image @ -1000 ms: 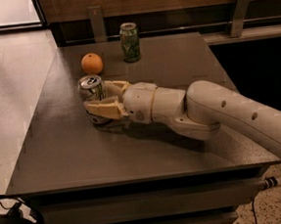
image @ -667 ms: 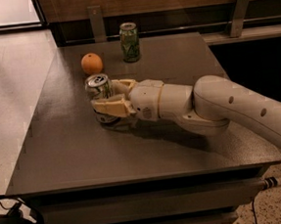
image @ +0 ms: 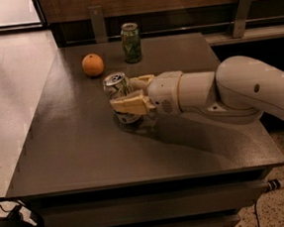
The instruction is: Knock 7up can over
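Since a second ago, the 7up can [image: 116, 85] and gripper [image: 123, 93] have shifted toward 3 o'clock. The gripper's fingers clasp the pale silver can near mid-table [image: 86, 155]. Its long axis tilts, the shiny top leaning toward 11 o'clock. It lies at 5 o'clock from the orange [image: 93, 65].

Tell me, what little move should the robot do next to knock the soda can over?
Probably tilt the wrist a bit more to the left. The gripper is shut on the 7up can, which already leans that way, but its bottom is on the table, so it isn't knocked over yet.
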You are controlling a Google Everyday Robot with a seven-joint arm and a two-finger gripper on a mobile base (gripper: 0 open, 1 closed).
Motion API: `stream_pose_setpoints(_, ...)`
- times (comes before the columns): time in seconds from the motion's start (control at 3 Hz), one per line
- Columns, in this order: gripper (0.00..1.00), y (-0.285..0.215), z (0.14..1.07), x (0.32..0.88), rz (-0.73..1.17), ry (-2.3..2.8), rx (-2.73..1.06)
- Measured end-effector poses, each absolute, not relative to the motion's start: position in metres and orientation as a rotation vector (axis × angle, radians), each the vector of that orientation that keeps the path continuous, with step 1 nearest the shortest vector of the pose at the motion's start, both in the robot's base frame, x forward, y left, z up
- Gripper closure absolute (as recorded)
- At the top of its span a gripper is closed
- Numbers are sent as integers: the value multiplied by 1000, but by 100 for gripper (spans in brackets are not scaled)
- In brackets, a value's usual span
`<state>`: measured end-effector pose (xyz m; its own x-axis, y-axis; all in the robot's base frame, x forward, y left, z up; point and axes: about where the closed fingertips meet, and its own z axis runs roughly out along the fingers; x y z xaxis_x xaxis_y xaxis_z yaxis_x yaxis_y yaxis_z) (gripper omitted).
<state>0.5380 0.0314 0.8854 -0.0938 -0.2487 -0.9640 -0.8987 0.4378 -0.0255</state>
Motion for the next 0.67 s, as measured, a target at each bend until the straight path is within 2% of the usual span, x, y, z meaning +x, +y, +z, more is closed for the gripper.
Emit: stream_pose_setpoints(0.67, 100, 6, 917, 523, 623, 1737, -1134)
